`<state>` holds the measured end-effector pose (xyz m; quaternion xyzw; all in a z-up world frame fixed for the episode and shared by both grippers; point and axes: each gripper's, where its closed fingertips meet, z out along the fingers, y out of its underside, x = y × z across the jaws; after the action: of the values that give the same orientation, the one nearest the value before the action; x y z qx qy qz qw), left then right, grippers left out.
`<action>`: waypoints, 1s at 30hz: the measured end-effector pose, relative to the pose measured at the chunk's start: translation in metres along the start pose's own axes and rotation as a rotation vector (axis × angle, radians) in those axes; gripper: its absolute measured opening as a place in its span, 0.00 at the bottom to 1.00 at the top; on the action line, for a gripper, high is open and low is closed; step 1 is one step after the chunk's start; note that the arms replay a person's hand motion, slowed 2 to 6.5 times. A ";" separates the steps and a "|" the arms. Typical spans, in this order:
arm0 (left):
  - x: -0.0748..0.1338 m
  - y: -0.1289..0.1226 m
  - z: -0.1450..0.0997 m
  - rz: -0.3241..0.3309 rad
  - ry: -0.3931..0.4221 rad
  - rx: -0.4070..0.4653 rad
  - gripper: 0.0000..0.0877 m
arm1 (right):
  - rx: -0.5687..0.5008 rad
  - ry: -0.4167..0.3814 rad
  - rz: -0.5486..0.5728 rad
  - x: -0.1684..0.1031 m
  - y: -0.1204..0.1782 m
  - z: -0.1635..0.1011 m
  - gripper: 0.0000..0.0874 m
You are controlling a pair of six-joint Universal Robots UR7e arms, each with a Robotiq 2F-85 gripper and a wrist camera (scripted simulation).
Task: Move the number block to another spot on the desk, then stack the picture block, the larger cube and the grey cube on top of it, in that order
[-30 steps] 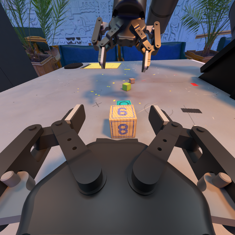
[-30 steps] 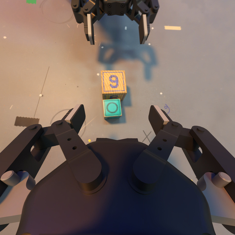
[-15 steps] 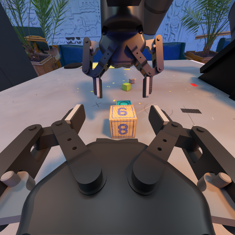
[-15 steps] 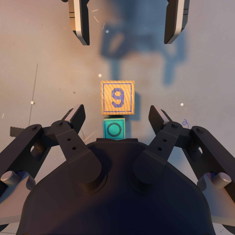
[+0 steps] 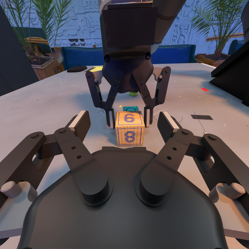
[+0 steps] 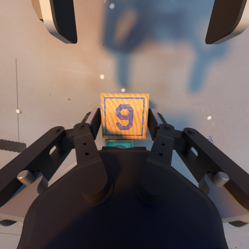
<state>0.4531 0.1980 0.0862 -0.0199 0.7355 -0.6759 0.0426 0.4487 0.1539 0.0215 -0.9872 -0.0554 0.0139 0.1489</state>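
The wooden number block [image 5: 129,129] stands on the grey desk [image 5: 53,107], with the smaller teal picture block [image 5: 130,108] touching its far side. My right gripper [image 5: 129,123] comes straight down over it, with a finger close to each side. In the right wrist view the right gripper [image 6: 124,121] is nearly shut on the number block [image 6: 124,115], and the picture block [image 6: 119,143] peeks out below. My left gripper [image 5: 124,122] is open and empty, just in front of the block. The green larger cube [image 5: 133,93] shows partly behind the right gripper. The grey cube is hidden.
A yellow sheet [image 5: 96,69] and a black oval pad [image 5: 76,69] lie at the desk's far edge. A black slanted box [image 5: 231,75] stands at the right. A red mark [image 5: 204,89] and a dark patch [image 5: 202,117] are on the desk's right side.
My right gripper has come down over the number block and closed its fingers almost to the block's sides. The left gripper and the blocks have not moved.
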 end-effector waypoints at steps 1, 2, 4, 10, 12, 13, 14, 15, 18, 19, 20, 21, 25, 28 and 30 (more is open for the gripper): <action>0.000 0.000 0.000 0.000 0.000 0.000 0.97 | 0.000 0.002 -0.002 0.000 0.000 0.000 0.63; 0.000 0.000 0.000 0.000 0.000 0.000 0.97 | 0.003 0.005 -0.005 0.001 -0.001 0.001 0.60; 0.000 0.000 0.000 -0.001 0.000 0.000 0.97 | 0.012 0.007 -0.009 0.002 -0.003 0.000 0.59; -0.001 0.000 0.000 -0.004 -0.002 0.002 0.97 | 0.062 0.035 -0.010 0.007 -0.005 -0.016 0.59; -0.001 0.000 0.000 -0.006 -0.003 0.003 0.97 | 0.091 0.049 0.000 0.009 -0.006 -0.025 0.59; -0.001 0.000 0.000 -0.007 -0.003 0.003 0.97 | 0.106 0.055 0.008 0.011 -0.006 -0.031 0.59; -0.001 0.000 0.000 -0.008 -0.004 0.003 0.97 | 0.120 0.062 0.018 0.013 -0.005 -0.037 0.59; -0.001 0.000 0.000 -0.009 -0.004 0.003 0.97 | 0.131 0.070 0.029 0.014 -0.004 -0.043 0.59; -0.002 0.000 -0.001 -0.012 -0.006 0.004 0.97 | 0.152 0.099 0.071 0.022 0.005 -0.061 0.59; -0.002 0.000 -0.001 -0.012 -0.006 0.005 0.97 | 0.155 0.111 0.087 0.025 0.009 -0.067 0.59; -0.002 -0.001 -0.001 -0.013 -0.006 0.005 0.97 | 0.157 0.123 0.104 0.027 0.014 -0.072 0.59; -0.002 -0.001 -0.001 -0.013 -0.006 0.006 0.97 | 0.159 0.135 0.120 0.030 0.018 -0.077 0.59; -0.002 0.000 -0.001 -0.013 -0.006 0.005 0.97 | 0.169 0.165 0.190 0.038 0.040 -0.095 0.59; -0.002 0.000 0.000 -0.012 -0.006 0.003 0.97 | 0.173 0.177 0.244 0.042 0.057 -0.104 0.59; -0.002 0.000 0.000 -0.012 -0.007 0.002 0.97 | 0.169 0.187 0.278 0.044 0.069 -0.109 0.59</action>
<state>0.4548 0.1985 0.0864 -0.0263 0.7345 -0.6768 0.0411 0.5047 0.0612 0.1044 -0.9663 0.0968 -0.0528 0.2324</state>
